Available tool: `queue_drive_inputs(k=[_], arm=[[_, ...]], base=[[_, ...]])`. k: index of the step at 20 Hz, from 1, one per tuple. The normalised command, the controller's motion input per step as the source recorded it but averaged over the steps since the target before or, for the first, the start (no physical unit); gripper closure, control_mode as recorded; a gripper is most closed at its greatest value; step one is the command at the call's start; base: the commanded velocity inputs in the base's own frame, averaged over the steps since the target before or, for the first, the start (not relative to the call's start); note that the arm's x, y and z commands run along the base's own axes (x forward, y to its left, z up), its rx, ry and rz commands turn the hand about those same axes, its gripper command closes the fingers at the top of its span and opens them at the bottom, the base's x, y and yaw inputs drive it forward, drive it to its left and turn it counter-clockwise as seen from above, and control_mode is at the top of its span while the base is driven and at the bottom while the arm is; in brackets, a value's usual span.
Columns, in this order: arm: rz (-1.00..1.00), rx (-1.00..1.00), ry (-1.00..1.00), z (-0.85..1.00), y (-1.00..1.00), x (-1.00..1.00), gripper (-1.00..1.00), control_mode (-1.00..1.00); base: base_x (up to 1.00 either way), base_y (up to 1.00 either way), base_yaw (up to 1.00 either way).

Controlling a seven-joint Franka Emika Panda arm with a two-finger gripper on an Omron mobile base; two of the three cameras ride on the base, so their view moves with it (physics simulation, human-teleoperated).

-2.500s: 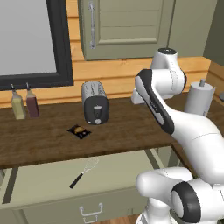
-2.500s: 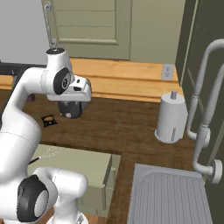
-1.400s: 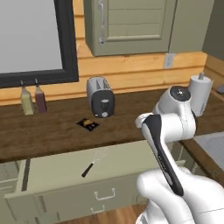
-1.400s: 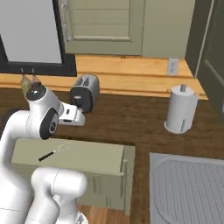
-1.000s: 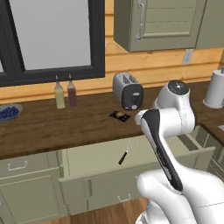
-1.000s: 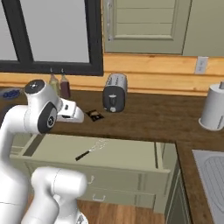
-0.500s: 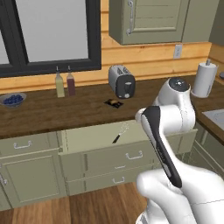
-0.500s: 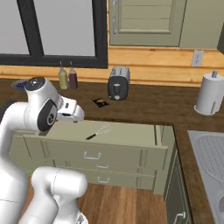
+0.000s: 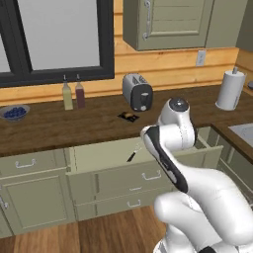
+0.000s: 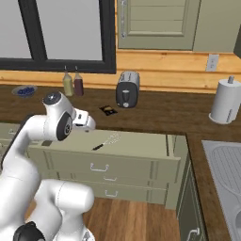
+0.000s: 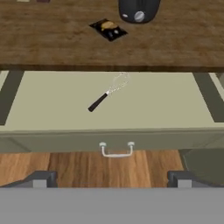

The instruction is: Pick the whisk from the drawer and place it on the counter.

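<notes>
Backed away and swung left, the base cameras now take in far more of the kitchen than earlier, so the whole picture has shifted; nothing on the counter (image 9: 99,123) itself has been moved. The hand (image 11: 109,179) is held out in front of the pulled-out drawer (image 11: 57,94), above the wooden floor (image 11: 65,164), with its two fingertips (image 11: 41,179) spread wide apart and nothing between them. Straight ahead of the hand, the whisk (image 11: 107,93) is seen lying flat on the pale drawer bottom, well apart from the fingertips, its black handle pointing back toward the hand and to the left, its wire head angled away toward the counter edge. Just before the hand, the small silver handle (image 11: 116,149) on the drawer front is centred between the fingertips. Beyond the whisk, on the counter, a small black packet (image 11: 108,29) is seen, and past it the toaster (image 11: 138,9). Further off to the left in the left base view, two bottles (image 9: 72,94) and a blue bowl (image 9: 14,112) are stood; off to the right, a paper towel roll (image 9: 230,90).
</notes>
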Motion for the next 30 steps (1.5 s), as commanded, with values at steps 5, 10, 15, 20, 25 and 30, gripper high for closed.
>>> queue_drive_inputs(k=[5,10,15,20,25,30], arm=[[0.01,-0.01,0.18,-0.43,0.11,0.97,-1.0,-1.0],[0.09,0.0,0.19,-0.48,-0.01,0.49,-1.0,-1.0],[0.06,0.0,0.19,-0.5,0.0,0.36,-1.0,-1.0],[0.09,0.0,0.12,-0.65,0.0,0.11,-1.0,-1.0],[0.03,0.0,0.1,-0.58,0.0,0.12,-1.0,-1.0],[0.0,0.0,0.01,-0.36,0.0,0.38,-1.0,-1.0]], base=[[0.0,0.0,0.0],[0.0,0.0,0.0],[0.0,0.0,0.0],[0.0,0.0,0.0],[0.0,0.0,0.0],[0.0,0.0,0.0]])
